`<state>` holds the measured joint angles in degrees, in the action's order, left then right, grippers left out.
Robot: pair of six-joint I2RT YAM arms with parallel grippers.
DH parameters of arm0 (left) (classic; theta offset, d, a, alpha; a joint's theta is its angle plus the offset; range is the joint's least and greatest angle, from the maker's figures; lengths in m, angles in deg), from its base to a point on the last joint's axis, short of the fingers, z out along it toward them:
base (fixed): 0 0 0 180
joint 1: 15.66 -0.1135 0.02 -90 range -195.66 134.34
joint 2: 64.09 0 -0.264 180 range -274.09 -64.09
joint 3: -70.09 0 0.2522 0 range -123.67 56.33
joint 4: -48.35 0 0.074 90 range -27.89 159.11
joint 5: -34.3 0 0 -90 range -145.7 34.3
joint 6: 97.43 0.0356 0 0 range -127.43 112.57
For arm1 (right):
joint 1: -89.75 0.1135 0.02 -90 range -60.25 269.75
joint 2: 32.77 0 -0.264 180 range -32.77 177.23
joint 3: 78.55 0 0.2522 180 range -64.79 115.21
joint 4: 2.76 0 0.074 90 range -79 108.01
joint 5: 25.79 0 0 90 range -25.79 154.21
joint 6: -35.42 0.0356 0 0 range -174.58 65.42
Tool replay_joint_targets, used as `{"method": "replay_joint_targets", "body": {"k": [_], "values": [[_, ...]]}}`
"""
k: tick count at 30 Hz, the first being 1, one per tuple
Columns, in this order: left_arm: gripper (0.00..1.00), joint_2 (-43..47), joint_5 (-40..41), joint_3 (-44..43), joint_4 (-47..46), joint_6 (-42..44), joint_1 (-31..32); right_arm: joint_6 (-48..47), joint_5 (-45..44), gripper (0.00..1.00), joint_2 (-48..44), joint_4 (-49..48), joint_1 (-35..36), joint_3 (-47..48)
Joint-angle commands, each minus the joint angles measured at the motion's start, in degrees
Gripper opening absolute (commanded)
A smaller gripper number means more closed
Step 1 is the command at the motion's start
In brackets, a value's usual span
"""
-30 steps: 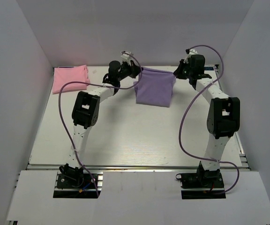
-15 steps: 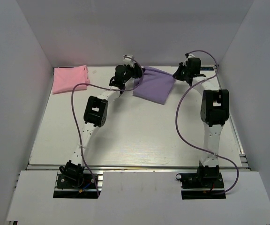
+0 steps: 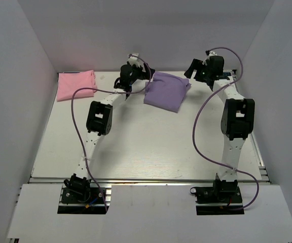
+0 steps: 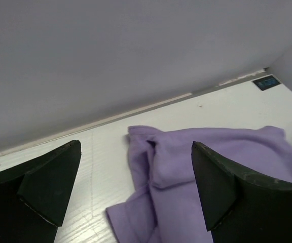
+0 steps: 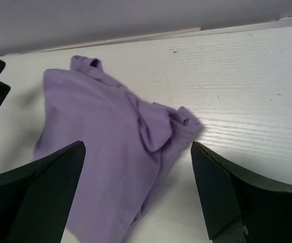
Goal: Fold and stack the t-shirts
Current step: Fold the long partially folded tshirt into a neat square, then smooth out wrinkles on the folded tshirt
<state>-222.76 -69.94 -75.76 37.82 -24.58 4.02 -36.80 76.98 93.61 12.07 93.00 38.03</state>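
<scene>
The folded lavender-purple t-shirt lies on the white table near the back wall, its corners a little rumpled. It fills the lower part of the left wrist view and the right wrist view. My left gripper hovers open just above its left back corner, nothing between its fingers. My right gripper stands open above its right back corner, empty too. The folded pink t-shirt rests at the back left corner, apart from both grippers.
The back wall rises right behind both grippers. Side walls close in the table on the left and right. A small dark label is stuck to the table near the back right corner. Purple cables loop from both arms.
Both grippers have opened and let go of the purple t-shirt, which has dropped from hanging between them to lying on the table. Both arms have drawn slightly down and back.
</scene>
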Motion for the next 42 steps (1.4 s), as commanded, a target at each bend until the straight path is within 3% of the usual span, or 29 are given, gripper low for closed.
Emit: {"method": "replay_joint_targets", "body": {"k": [1, 4, 13, 23, 26, 32, 38, 42], "values": [[1.00, 8.81, -5.78, 4.02, 2.93, 0.89, 0.18, -1.86, 4.09, 0.90, -4.48, 2.54, 0.97, -3.05], [1.00, 11.88, -6.50, 7.97, 5.56, 2.64, 0.18, -3.45, 5.33, 0.90, -5.54, 2.98, 2.98, -4.65], [1.00, 17.17, -23.54, 20.11, 4.34, 0.80, 4.13, 0.05, 8.94, 0.90, 3.32, 4.48, 6.07, 2.46], [1.00, 22.87, -26.81, 35.13, 5.21, 0.80, 7.04, 4.28, 9.19, 0.90, 7.91, 5.88, 5.72, 1.42], [1.00, 29.52, -24.53, 48.01, 7.24, 2.12, 7.65, 4.45, 11.22, 0.90, 4.86, 5.18, 6.07, -4.20], [1.00, 44.75, -20.92, 70.70, 5.49, 2.64, 9.67, 5.86, 12.36, 0.90, -8.85, -2.55, 7.30, -28.16], [1.00, 58.17, -20.22, 81.80, 10.84, 2.12, 12.04, 6.04, 12.19, 0.90, -22.93, -6.16, 11.26, -45.83], [1.00, 68.02, -14.34, 84.37, 15.58, 2.64, 13.10, 4.82, 10.35, 0.90, -28.99, -1.70, 12.66, -48.60]]}}
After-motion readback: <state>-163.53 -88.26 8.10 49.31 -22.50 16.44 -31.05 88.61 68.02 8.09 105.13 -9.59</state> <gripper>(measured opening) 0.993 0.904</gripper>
